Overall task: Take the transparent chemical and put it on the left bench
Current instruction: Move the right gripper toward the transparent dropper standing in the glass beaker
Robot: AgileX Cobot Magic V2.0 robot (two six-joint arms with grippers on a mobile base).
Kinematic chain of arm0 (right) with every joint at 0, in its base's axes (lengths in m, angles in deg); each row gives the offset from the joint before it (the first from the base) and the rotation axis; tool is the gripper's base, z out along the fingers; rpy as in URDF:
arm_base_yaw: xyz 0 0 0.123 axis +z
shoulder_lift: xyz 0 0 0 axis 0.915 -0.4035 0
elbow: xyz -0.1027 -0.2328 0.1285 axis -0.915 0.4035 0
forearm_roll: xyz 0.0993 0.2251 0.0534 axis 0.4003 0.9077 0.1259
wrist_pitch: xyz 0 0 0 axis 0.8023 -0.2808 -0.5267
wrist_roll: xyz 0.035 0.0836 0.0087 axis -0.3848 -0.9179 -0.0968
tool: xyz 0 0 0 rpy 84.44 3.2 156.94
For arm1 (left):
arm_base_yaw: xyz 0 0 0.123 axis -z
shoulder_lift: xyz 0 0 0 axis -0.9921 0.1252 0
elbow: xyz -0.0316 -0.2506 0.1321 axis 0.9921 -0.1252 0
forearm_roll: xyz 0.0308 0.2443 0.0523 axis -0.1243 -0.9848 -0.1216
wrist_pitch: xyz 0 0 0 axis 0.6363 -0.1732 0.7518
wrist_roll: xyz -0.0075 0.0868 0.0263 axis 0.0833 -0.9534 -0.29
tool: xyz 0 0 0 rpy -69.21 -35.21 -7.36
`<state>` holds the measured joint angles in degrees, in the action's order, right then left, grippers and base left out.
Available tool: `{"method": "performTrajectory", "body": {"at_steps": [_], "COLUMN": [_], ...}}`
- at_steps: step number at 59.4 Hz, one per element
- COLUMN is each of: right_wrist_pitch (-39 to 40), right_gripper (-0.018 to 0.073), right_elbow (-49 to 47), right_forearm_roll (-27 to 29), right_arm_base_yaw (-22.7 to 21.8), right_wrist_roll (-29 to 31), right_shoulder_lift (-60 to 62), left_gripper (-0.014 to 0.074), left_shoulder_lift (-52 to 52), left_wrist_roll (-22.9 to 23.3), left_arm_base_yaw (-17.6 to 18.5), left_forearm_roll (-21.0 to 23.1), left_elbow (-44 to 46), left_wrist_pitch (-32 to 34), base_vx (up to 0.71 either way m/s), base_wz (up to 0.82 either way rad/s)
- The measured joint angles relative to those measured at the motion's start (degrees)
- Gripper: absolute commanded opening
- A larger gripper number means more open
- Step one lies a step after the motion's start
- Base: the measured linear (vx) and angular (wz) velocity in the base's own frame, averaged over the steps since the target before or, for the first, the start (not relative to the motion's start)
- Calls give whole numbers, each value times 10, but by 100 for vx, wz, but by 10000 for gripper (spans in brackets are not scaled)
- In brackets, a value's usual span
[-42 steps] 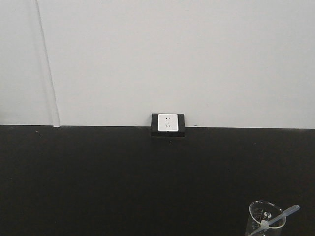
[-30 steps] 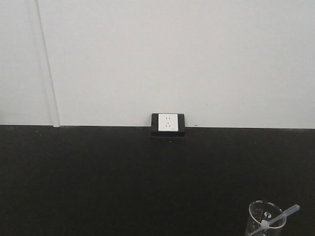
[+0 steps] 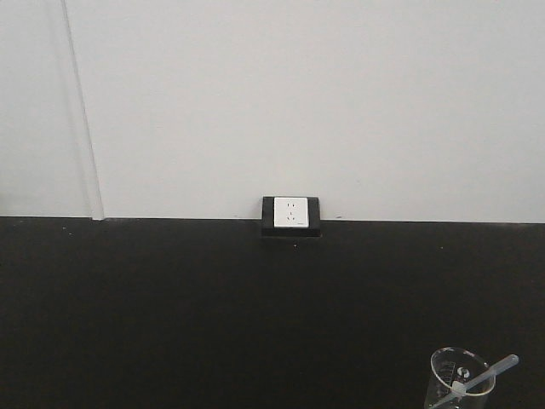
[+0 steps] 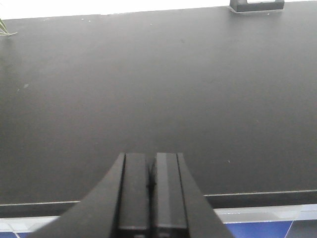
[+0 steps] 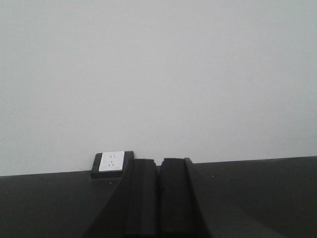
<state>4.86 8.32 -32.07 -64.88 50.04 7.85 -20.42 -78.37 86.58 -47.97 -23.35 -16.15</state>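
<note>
The transparent chemical, a slim translucent dropper pipette, leans inside a clear glass beaker at the bottom right of the front view, its bulb end poking up to the right over the rim. My left gripper is shut with nothing in it, low over the black counter near its front edge. My right gripper is shut and empty too, raised and pointing at the back wall. Neither gripper shows in the front view. The left bench is out of view.
A white socket in black housing stands at the back of the black counter against the white wall, and shows as the socket in the right wrist view. A blue cupboard front shows below the counter's front edge.
</note>
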Motion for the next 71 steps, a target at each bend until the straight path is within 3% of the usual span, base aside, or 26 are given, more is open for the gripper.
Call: {"method": "performTrajectory", "body": {"at_steps": [17, 32, 43, 59, 63, 71], "right_wrist_pitch": [12, 30, 43, 52, 53, 59], "right_gripper": [-5, 56, 244, 678, 731, 722], "right_elbow": [-133, -150, -151, -151, -151, -151], "right_forearm_roll": [0, 0, 0, 11, 26, 94], "right_arm_base_yaw": [0, 0, 0, 0, 0, 0], "right_wrist_roll": [0, 0, 0, -1, -6, -23], "right_shoulder_lift": [-261, -354, -373, -374, -374, -381], "left_gripper": [-3, -3, -3, -3, -3, -3], "left_shoulder_lift": [0, 0, 0, 0, 0, 0], "left_wrist_roll": [0, 0, 0, 0, 0, 0], "left_arm_base_yaw": [0, 0, 0, 0, 0, 0], "left_forearm_roll": [0, 0, 0, 0, 0, 0], "left_elbow": [0, 0, 0, 0, 0, 0], "left_wrist_pitch": [0, 0, 0, 0, 0, 0], "base_vx": [0, 0, 0, 0, 0, 0], "base_wz": [0, 0, 0, 0, 0, 0]}}
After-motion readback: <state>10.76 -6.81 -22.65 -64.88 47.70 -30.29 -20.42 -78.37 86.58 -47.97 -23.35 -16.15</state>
